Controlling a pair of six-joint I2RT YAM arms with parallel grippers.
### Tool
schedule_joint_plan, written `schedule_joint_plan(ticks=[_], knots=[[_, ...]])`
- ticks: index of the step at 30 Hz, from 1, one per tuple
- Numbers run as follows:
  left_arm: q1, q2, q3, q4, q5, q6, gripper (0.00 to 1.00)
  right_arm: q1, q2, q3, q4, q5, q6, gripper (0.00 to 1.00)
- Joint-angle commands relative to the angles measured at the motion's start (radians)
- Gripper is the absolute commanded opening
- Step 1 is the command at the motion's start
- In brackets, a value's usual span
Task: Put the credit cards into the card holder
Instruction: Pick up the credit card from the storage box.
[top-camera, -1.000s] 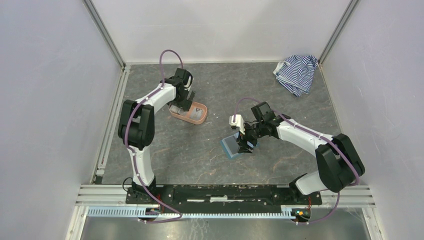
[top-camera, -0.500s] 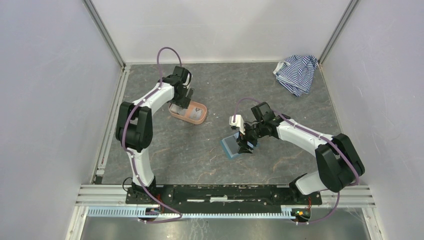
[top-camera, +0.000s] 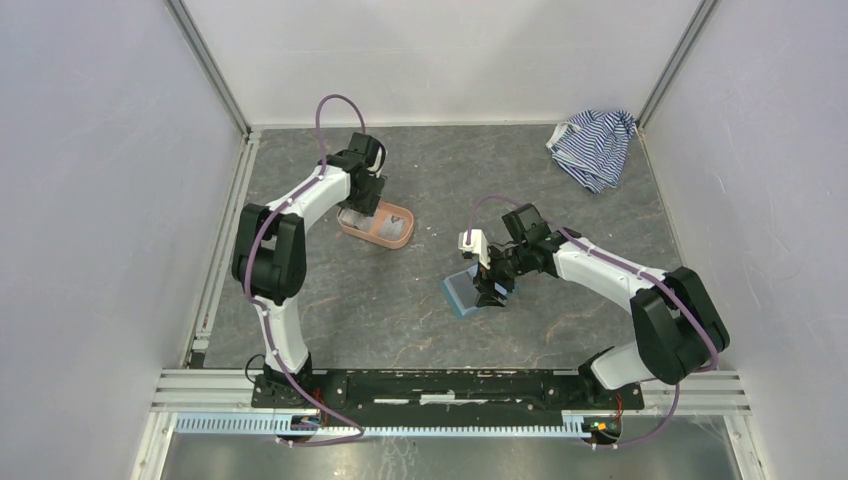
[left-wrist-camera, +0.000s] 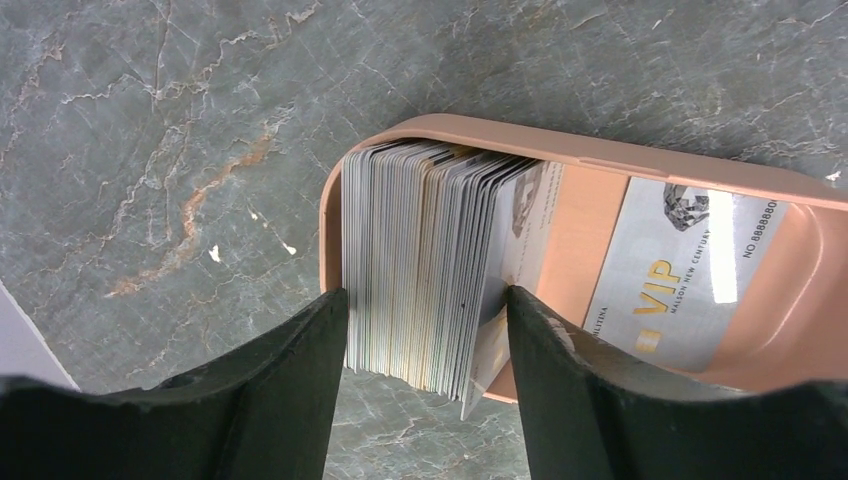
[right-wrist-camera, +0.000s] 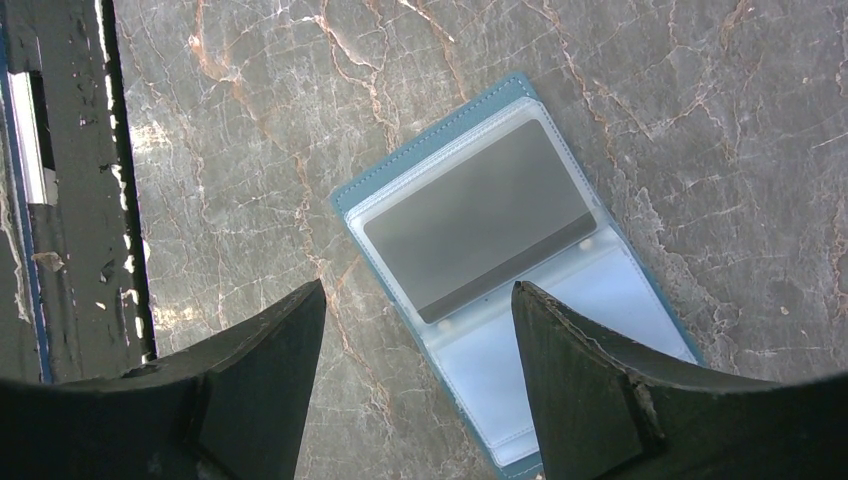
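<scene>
Straddled credit cards (left-wrist-camera: 420, 250) in pink tray (left-wrist-camera: 600, 160) with left pincer (left-wrist-camera: 425, 300) for lifting, grip unclear; hovered open right pincer (right-wrist-camera: 418, 290) over card holder (right-wrist-camera: 580, 320).

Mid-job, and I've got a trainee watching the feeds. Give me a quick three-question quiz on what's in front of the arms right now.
1. True or false: the card holder lies open.
2. The left end effector has its fingers either side of: A) the striped cloth; B) a stack of cards standing on edge in the pink tray; C) the card holder.
3. Fill in: the flat card in the tray reads "___" in gold.
Key: 1 true; 2 B; 3 VIP.
</scene>
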Motion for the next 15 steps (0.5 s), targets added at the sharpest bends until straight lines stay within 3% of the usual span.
schedule_joint_plan(ticks=[1,7,15], knots=[[-0.005,-0.037,0.038,-0.019,-0.030,-0.040,0.62,-0.002,0.005,0.040,-0.010,-0.030,-0.024,0.76],[-0.015,-0.026,0.046,-0.029,-0.040,-0.045,0.43,-0.001,0.008,0.042,-0.013,-0.033,-0.025,0.76],[-0.025,-0.024,0.048,-0.038,-0.078,-0.051,0.45,-0.002,0.014,0.043,-0.020,-0.036,-0.029,0.76]])
